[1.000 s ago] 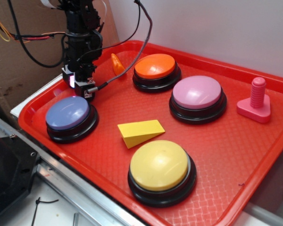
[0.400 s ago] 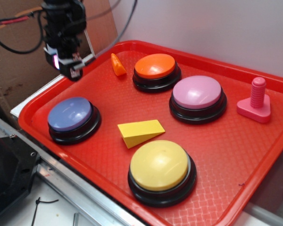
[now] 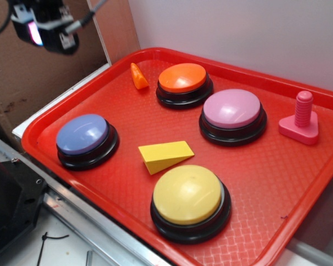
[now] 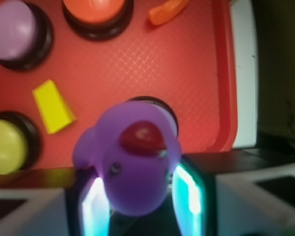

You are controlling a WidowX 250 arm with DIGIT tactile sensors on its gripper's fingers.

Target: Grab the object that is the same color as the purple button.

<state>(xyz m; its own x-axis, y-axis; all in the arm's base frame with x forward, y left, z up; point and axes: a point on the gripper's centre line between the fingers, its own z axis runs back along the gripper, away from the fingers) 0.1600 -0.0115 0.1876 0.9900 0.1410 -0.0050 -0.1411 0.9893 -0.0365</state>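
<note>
We note first the change: a second ago the gripper [image 3: 47, 27] stood low at the back-left corner of the red tray [image 3: 255, 221], just behind the purple button [image 3: 82, 134]. It has since risen and pulled away to the left, and now hangs high over the cardboard panel [image 3: 55, 83], clear of the tray rim. In the wrist view, the jaws are closed on the purple duck [image 4: 132, 162], which sits between the two lit pads with its red beak facing the camera. We judge the grasp complete; only holding it securely remains.

The surface under the tray is a light board with a metal rail along its near edge. A white wall [image 3: 255, 33] stands behind.

On the tray, from largest to smallest: the yellow button [image 3: 187, 195], the pink button [image 3: 232, 109], the purple button, the orange button [image 3: 182, 78], the yellow wedge [image 3: 165, 155], the pink peg [image 3: 301, 120] and the small orange piece [image 3: 137, 76]. All rest apart from one another.
</note>
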